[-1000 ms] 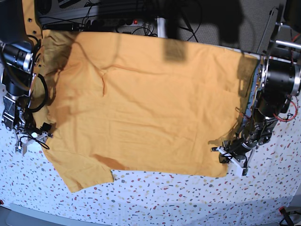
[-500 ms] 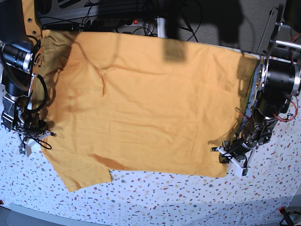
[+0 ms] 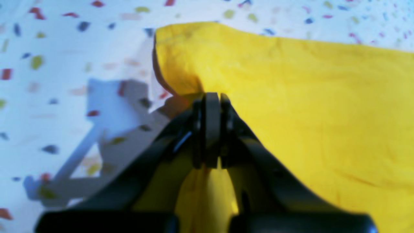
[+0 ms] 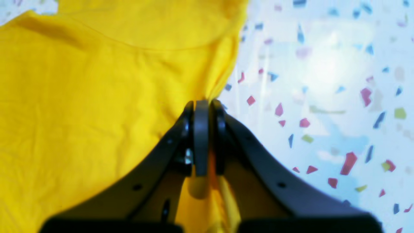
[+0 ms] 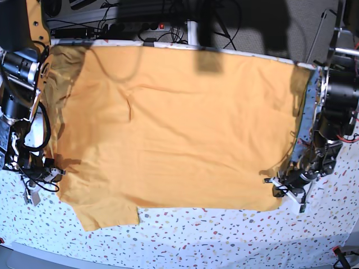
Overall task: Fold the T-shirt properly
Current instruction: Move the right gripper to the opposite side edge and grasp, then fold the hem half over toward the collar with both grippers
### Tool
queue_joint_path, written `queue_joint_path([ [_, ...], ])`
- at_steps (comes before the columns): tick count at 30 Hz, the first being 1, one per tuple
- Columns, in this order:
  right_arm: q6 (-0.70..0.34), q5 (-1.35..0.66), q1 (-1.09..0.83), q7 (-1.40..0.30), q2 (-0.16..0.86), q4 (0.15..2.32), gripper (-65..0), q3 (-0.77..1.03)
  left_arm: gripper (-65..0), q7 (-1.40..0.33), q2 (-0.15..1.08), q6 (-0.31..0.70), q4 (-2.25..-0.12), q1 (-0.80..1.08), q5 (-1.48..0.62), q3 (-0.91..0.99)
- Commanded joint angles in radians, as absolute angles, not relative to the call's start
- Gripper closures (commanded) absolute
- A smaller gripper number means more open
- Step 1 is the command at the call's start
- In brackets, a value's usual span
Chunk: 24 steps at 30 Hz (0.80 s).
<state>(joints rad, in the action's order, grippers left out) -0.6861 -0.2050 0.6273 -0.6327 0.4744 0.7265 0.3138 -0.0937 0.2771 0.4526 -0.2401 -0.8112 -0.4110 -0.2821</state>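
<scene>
The mustard T-shirt [image 5: 168, 123] lies spread flat across the table in the base view, with one short sleeve [image 5: 106, 210] at the near left. My left gripper [image 5: 282, 186] sits at the shirt's near right corner. In the left wrist view this gripper [image 3: 212, 97] is shut on a pinched fold of the T-shirt [image 3: 307, 97] at its edge. My right gripper [image 5: 49, 172] is at the shirt's left edge, above the sleeve. The right wrist view shows it [image 4: 202, 103] shut on the edge of the T-shirt [image 4: 81, 97].
The white speckled tablecloth [image 5: 196, 235] shows in front of the shirt and at both sides. Cables and a power strip [image 5: 140, 25] run along the back edge. Both arms' dark bodies [image 5: 17, 84] [image 5: 336, 106] stand over the shirt's left and right ends.
My right gripper has closed on the shirt's left edge. Both grippers have shifted toward the front, the left one also outward, and the shirt is pulled flatter, its back edge now nearer.
</scene>
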Motion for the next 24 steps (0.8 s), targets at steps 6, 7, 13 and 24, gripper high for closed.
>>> queue_joint_path([
  [6, -0.698, -0.234, 0.633, -0.631, 0.493, 0.797, 0.0, 0.316, 0.0, -0.246, 0.318, 0.466, -0.351, -0.842, -0.536, -0.281],
  [7, -0.698, -0.245, 0.615, -0.631, 0.493, 0.815, 0.0, 0.316, 0.0, -0.271, 0.32, 0.471, -0.367, -0.842, -0.553, -0.281],
  [13, -0.698, -0.248, 0.45, -0.631, 0.494, 0.999, 0.0, 0.316, 0.0, -0.441, 0.344, 0.483, -0.531, -0.793, -0.559, -0.281],
  [24, -0.698, -0.251, 0.257, -0.656, 0.496, 1.263, 0.0, 0.326, 0.0, -0.553, 0.505, 0.408, -0.979, -0.591, -0.559, -0.281],
])
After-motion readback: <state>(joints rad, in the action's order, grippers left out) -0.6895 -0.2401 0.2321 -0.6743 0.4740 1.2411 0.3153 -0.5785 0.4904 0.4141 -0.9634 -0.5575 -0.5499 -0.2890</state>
